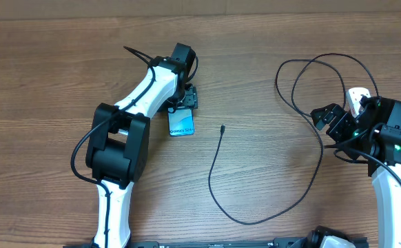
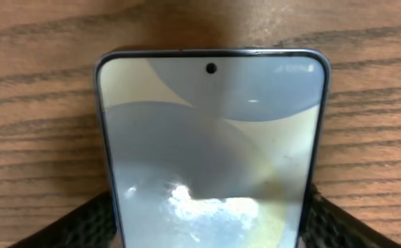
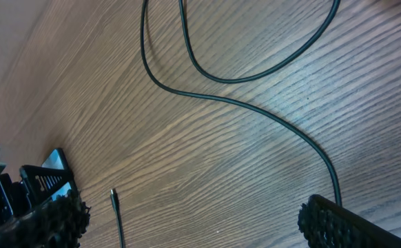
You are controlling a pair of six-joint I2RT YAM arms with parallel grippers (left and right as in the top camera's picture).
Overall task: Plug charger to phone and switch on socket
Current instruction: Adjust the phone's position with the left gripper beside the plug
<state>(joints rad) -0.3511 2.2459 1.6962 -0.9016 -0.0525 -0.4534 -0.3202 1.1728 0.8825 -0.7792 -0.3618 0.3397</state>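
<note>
The left claw [image 1: 185, 105] is closed on the slim phone with the light blue screen [image 1: 181, 125]. In the left wrist view, its black bumpy pads [image 2: 76, 227] press on both long sides of the phone. The phone lies flat on the brown wooden table [image 1: 49, 69]. It is closer to the far edge than the near edge, a bit left of the middle.

The right claw [image 1: 329, 122] is wide open and holds nothing. It hangs near the right edge, just beside the white plastic power strip [image 1: 357, 98]. The arm hides most of the strip.

The long thin black charger cable [image 1: 210, 180] has a small plug tip [image 1: 222, 128]. The tip lies in the middle of the table, near the phone but not touching it. From there the cable dips toward the near edge, then loops up toward the far right corner.

I think the next job is for the right claw to fetch the plug tip. It should come down over the tip and pinch the cable just behind it, so the tip sticks out straight. A grip further back would let the tip flop. The left claw should keep the phone from sliding. I can't see the phone's charging hole, so the plug should go in slowly and straight.
</note>
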